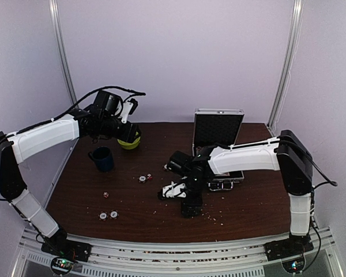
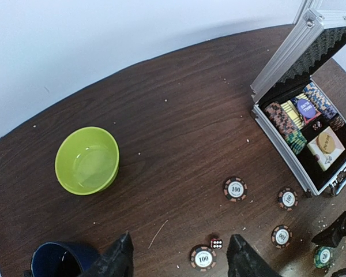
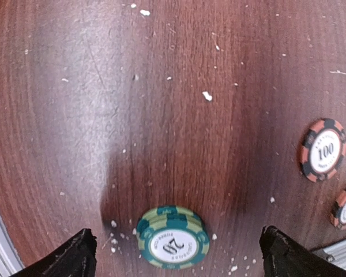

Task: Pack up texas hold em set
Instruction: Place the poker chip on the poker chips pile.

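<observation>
The silver case (image 2: 259, 86) stands open, its black-lined tray holding rows of chips (image 2: 285, 124), a card box (image 2: 326, 147) and dice. Loose "100" chips (image 2: 235, 188) lie on the brown table, one of them (image 2: 204, 258) beside a red die (image 2: 216, 243). A short green "20" chip stack (image 3: 173, 238) rests flat on the table between the wide-open fingers of my right gripper (image 3: 181, 257), untouched. My left gripper (image 2: 181, 262) hangs open and empty high above the table, near the lime bowl (image 1: 128, 141). From above, the right gripper (image 1: 168, 192) sits low, left of the case (image 1: 218, 130).
A lime-green bowl (image 2: 86, 160) and a dark blue mug (image 2: 60, 259) stand at the left. More chips (image 1: 102, 216) and a die (image 1: 106, 195) lie toward the front left. White crumbs speckle the table. Walls close the back and sides.
</observation>
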Available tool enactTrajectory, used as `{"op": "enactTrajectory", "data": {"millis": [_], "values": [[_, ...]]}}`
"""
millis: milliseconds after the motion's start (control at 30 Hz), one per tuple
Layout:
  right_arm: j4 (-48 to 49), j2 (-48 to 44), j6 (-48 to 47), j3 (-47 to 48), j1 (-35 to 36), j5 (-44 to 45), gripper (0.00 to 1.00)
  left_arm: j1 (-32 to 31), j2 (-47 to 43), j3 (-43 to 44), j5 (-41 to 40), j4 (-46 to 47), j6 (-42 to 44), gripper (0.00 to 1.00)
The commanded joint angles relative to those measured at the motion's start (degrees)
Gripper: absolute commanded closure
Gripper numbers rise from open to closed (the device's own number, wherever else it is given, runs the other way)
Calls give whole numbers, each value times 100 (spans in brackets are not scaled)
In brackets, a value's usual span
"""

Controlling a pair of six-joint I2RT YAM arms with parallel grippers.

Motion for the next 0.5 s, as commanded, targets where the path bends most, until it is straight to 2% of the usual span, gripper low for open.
{"op": "enactTrajectory", "data": {"millis": [0,133,300,400,467], "values": [[57,-671,160,-178,-68,160,0,31,60,42,19,99,80,44],[532,-1150,654,-403,-256,369,0,39,68,51,-49,76,88,44],[742,-1368,898,-733,-638,-561,0,61,78,52,-56,68,93,43],[445,-1144,526,-702,-635,-693,11,66,70,51,-54,69,97,44],[594,-1137,405,-839,-618,-539,19,74,59,46,-62,71,103,44]]}}
